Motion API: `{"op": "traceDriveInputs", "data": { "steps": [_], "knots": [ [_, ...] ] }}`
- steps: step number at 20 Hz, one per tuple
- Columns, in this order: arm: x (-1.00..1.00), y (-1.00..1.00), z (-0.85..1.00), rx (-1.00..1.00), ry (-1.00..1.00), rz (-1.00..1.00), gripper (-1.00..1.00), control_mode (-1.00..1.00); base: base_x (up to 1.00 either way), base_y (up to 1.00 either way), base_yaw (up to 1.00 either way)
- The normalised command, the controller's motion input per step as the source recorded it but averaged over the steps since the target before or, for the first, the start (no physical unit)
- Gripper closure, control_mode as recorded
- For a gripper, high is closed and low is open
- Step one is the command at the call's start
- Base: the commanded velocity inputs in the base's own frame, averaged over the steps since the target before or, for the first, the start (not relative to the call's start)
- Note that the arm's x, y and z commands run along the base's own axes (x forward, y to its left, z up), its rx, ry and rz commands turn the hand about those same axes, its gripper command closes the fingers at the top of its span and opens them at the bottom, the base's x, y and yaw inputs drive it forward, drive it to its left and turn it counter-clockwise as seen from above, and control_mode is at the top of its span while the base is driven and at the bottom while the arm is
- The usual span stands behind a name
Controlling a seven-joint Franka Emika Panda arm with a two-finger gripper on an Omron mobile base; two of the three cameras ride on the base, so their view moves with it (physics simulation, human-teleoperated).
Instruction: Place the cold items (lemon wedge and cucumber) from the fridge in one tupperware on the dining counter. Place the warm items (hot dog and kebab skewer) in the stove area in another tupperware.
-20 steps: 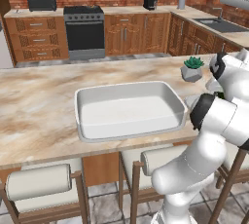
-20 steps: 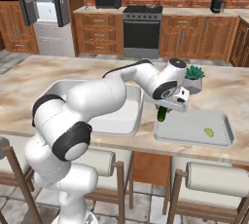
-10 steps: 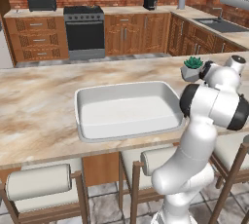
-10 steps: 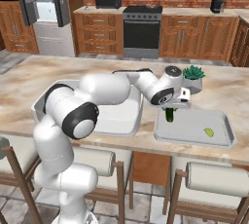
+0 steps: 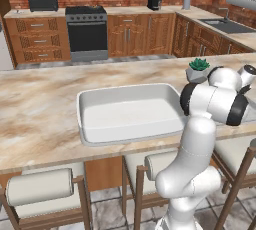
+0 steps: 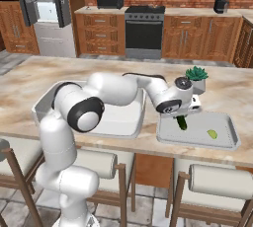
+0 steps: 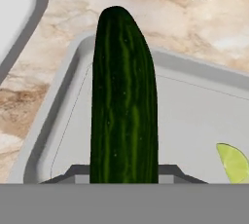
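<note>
The cucumber (image 6: 181, 123) hangs in the gripper (image 6: 181, 118), clamped between the fingers and pointing down into the smaller tupperware (image 6: 170, 138) on the dining counter (image 6: 20, 75). In the hand view the cucumber (image 7: 124, 101) runs straight out from between the finger tips, its rounded end over the tray's far left corner, close to the raised rim (image 7: 53, 116) on that side. Whether its tip touches the tray floor cannot be told.

A lemon wedge (image 6: 212, 134) lies on the tray floor toward the right, apart from the cucumber, with bare floor between them and more open floor beyond it to the right wall.

Just left of this tray, across a narrow strip of marbled stone, sits the wide white another tupperware (image 5: 82, 124), its near edge close to the counter's front edge. A small potted plant (image 6: 196, 77) stands behind the gripper, near the tray's back rim.

Across the aisle stand the black range (image 6: 143, 32) and, at the far left, the fridge (image 6: 45, 14) with its doors open.
</note>
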Motion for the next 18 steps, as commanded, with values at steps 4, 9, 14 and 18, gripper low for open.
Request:
{"op": "traceDriveInputs", "data": {
  "steps": [4,9,14,18],
  "knots": [
    [0.0,0.0,-0.05,-0.05,0.09,0.24,1.0,-1.0,0.0,0.0,0.0],
    [0.0,0.0,0.0,-0.06,0.19,0.27,1.0,-1.0,0.0,0.0,0.0],
    [0.0,0.0,-0.17,-0.09,0.15,0.25,1.0,-1.0,0.0,0.0,0.0],
    [0.0,0.0,-0.39,-0.02,0.01,0.25,1.0,-1.0,0.0,0.0,0.0]
  ]
}}
